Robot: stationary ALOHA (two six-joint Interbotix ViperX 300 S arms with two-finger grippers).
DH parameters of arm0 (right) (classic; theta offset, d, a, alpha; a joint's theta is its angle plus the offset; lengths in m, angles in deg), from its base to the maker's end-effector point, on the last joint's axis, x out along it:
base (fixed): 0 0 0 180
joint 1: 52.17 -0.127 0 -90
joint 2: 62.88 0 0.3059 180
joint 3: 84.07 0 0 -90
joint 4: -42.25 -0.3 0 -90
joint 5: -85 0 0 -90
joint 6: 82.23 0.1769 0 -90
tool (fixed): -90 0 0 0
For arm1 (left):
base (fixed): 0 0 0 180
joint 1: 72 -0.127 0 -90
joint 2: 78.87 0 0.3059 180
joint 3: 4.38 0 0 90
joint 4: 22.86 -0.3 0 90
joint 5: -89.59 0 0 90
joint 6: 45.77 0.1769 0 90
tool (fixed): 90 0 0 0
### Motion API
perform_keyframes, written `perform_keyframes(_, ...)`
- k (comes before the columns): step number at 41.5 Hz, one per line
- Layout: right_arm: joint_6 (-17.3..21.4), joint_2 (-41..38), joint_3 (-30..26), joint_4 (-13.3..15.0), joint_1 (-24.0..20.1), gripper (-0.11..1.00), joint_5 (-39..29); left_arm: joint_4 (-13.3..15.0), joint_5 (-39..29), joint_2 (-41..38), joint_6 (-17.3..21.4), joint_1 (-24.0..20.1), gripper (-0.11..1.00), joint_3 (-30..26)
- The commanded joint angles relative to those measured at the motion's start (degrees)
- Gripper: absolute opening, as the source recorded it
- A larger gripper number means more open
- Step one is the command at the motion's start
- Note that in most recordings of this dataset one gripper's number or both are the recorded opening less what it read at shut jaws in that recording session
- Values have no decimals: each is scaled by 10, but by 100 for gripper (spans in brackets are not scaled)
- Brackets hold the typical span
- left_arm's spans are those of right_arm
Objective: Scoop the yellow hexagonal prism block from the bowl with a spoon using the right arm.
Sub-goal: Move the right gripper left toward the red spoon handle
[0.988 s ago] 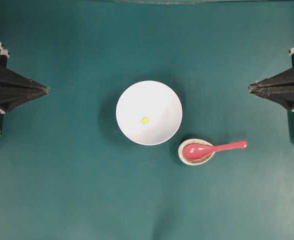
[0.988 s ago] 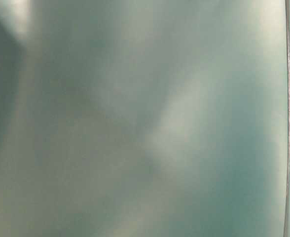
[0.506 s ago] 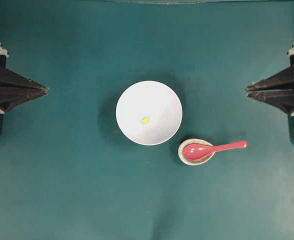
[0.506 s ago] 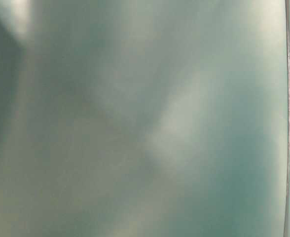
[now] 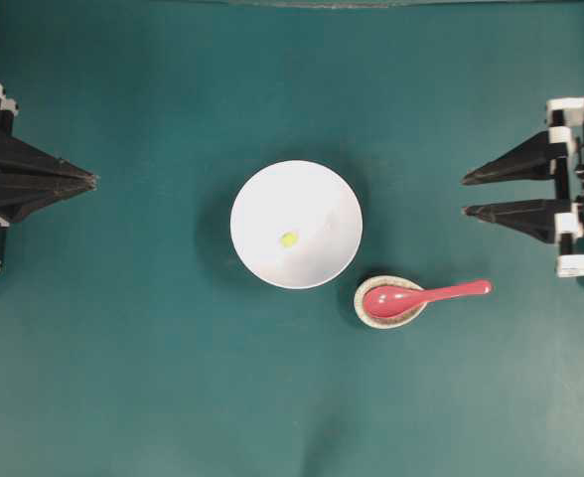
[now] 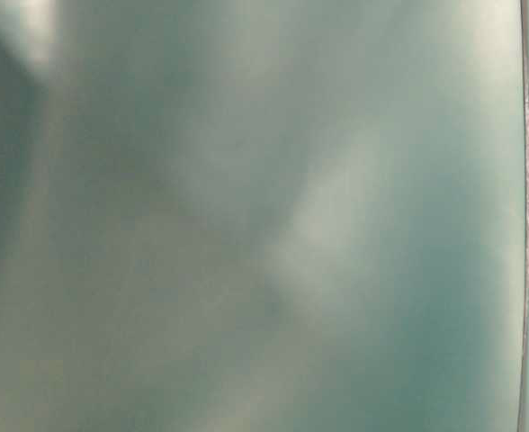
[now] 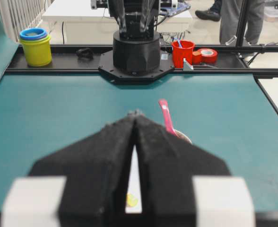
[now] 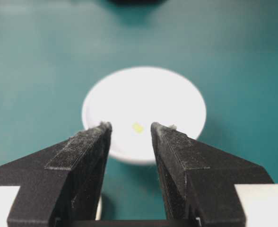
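Beside the bowl (image 5: 296, 225), the right end effector (image 5: 465, 196) gapes empty, left end effector (image 5: 91, 181) pinched together.

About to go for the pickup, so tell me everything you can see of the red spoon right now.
The spoon is glossy pinkish-red, seemingly plastic or ceramic, with an oval head and a short straight handle. Its head rests in the small speckled beige dish, just below and right of the white bowl in the overhead view. The handle sticks out past the dish rim toward the right arm's side, tilted slightly up-picture. Nothing else touches it; the right gripper is open and well apart from it.
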Motion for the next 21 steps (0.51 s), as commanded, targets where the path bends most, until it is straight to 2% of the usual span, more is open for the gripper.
perform_keyframes(1, 1, -22, -8, -5, 0, 47, 5, -2, -1, -4, 1, -2, 0, -16)
perform_keyframes(14, 1, -115, -6, -18, -9, 47, 49, -1, -11, -4, 1, -2, 0, -16)
perform_keyframes(21, 1, -159, 10, -29, -21, 47, 96, -3, -12, -4, 2, -2, 0, -16)
